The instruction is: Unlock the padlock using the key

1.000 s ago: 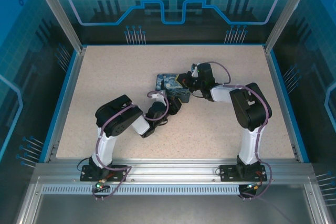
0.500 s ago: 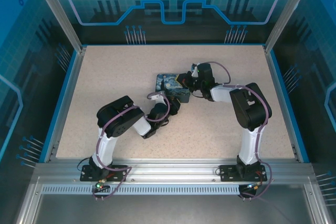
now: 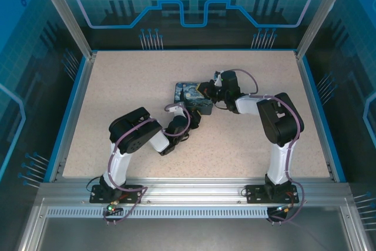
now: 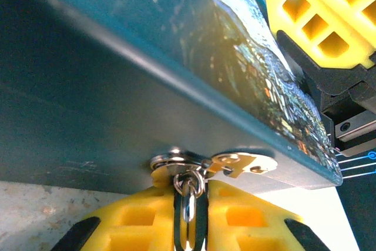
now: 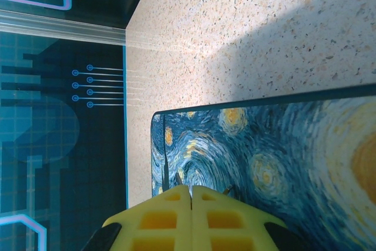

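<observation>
**Progress.** The task is under way and not finished. No key is seen entered in the lock, and nothing shows the lock released. What remains, as judged, is bringing the key to the keyhole, inserting it, turning it and freeing the loop.

**Left pincer.** The left pincer (image 4: 189, 187) is closed on the padlock (image 4: 188, 204). Only the padlock's steel loop shows, upright between the yellow fingers. The loop hangs from the metal latch (image 4: 176, 160) on the side wall of the blue painted box (image 4: 117, 86), touching it. From above, this pincer (image 3: 192, 117) sits against the near edge of the box (image 3: 188, 93), on the counter (image 3: 129, 86).

**Right pincer.** The right pincer (image 5: 191, 191) has its fingers pressed flat together over the painted lid (image 5: 282, 145). A thin dark grey sliver (image 5: 178, 177) pokes out just past its tips and is judged to be the key. It is too small to confirm a firm hold.

**Relation.** The key lies above the lid at the far right side of the box. The padlock hangs on the near wall, so the two are apart, with the box edge between them.
</observation>
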`<state>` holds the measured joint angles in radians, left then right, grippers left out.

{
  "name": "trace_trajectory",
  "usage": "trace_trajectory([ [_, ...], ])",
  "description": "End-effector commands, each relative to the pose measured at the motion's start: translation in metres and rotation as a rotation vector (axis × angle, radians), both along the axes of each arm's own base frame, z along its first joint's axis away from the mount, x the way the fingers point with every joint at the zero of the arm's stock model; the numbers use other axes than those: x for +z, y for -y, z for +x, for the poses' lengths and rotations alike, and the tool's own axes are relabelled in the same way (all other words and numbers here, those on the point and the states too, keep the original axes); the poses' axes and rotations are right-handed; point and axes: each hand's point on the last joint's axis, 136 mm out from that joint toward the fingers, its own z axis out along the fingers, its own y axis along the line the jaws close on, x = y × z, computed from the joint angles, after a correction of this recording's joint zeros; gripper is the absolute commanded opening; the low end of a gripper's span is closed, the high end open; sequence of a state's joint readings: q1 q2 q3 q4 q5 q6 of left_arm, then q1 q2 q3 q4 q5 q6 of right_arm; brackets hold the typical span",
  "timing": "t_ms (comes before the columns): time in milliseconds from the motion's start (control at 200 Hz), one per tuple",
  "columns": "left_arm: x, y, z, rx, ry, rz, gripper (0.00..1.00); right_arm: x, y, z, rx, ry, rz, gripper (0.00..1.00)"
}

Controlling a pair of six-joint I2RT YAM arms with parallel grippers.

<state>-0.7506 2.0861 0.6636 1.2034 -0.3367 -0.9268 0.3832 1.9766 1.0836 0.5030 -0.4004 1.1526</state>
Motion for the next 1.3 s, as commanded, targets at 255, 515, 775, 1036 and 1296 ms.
trace_trajectory([
  [255, -0.017, -0.017, -0.028, -0.031, -0.189, 0.041, 0.0, 0.05, 0.029, 0.0, 0.005, 0.022, 0.042, 0.0],
  [515, 0.004, -0.016, -0.04, -0.119, -0.298, -0.029, 0.0, 0.096, 0.045, -0.058, 0.065, 0.097, 0.075, 0.0],
  [775, 0.026, -0.019, -0.038, -0.133, -0.345, -0.166, 0.0, 0.077, 0.063, -0.129, 0.059, 0.048, 0.089, 0.0],
  [1036, 0.039, -0.025, -0.036, -0.106, -0.354, -0.303, 0.0, 0.048, 0.055, -0.182, 0.097, -0.029, 0.089, 0.0],
  [1296, 0.046, -0.032, -0.04, -0.075, -0.355, -0.405, 0.0, 0.012, 0.052, -0.196, 0.059, -0.081, 0.08, 0.0],
])
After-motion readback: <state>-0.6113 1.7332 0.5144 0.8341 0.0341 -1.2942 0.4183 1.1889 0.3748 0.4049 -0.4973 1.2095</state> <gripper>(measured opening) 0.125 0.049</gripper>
